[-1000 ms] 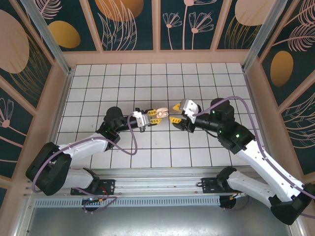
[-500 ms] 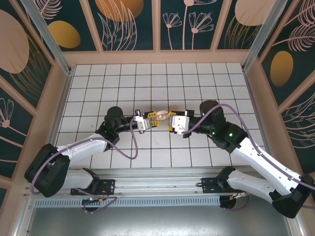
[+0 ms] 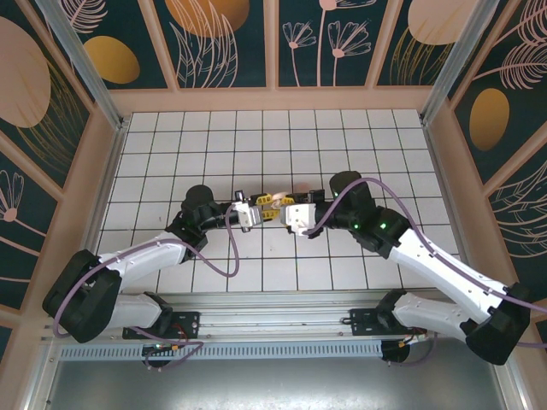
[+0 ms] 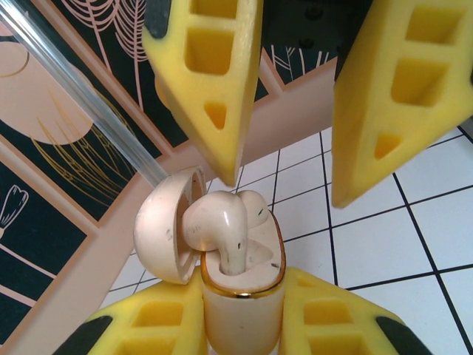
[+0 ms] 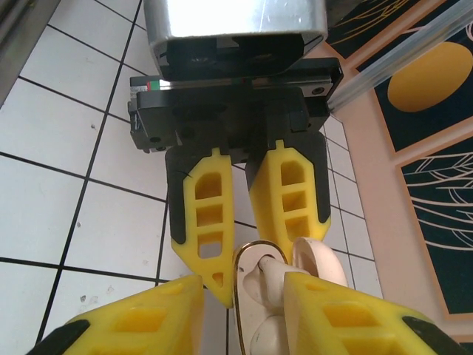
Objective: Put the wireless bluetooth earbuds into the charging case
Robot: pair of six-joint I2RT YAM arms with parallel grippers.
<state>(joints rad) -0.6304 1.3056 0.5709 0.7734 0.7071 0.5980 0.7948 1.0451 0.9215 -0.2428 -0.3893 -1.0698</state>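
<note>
Now the right gripper (image 4: 288,188), jaws apart and empty, has moved left over the charging case (image 4: 236,299) clamped in the left gripper (image 4: 240,329) — one earbud (image 4: 225,233) stands half-seated, probably needing a press.

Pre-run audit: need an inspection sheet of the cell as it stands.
Surface: white gridded table.
Job's things: case, lid open, between the two arms; one earbud stands stem-down in it.
Clutter: nothing seen.
Grippers: left gripper jaws shut on the case; right gripper jaws open, tips close over the earbud.
Cables: purple cable looped along each arm.
Surroundings: floral wall panels; metal rail at the near edge.
</note>
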